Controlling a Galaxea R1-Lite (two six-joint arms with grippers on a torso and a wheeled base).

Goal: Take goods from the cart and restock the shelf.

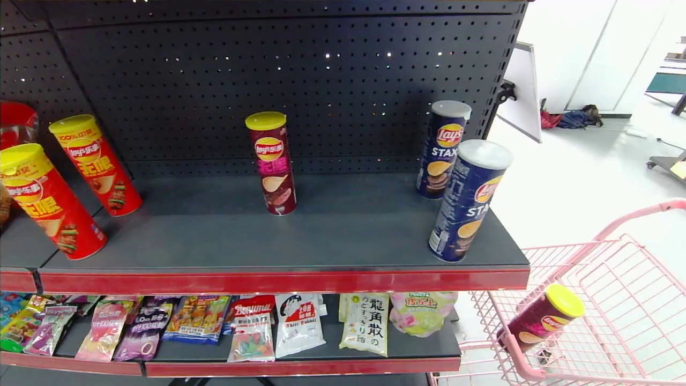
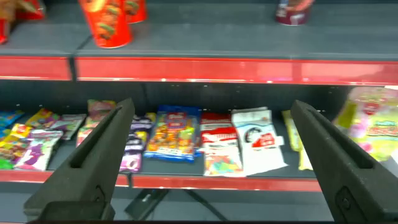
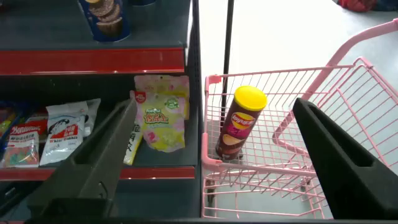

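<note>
A maroon chip can with a yellow lid (image 1: 541,317) (image 3: 239,122) leans inside the pink wire cart (image 1: 616,300) (image 3: 323,106) at the lower right. On the upper shelf (image 1: 278,241) stand a matching maroon can (image 1: 272,163), two red cans (image 1: 94,163) at the left and two dark blue cans (image 1: 467,201) at the right. My right gripper (image 3: 214,168) is open, hanging in front of the cart and the shelf end, apart from the can. My left gripper (image 2: 214,168) is open, facing the lower shelf of snack bags (image 2: 186,134).
The lower shelf (image 1: 300,364) holds a row of flat snack bags (image 1: 300,321). A red price rail (image 1: 284,280) fronts the upper shelf. Open floor lies to the right behind the cart, with a white board (image 1: 522,91) beside the shelf end.
</note>
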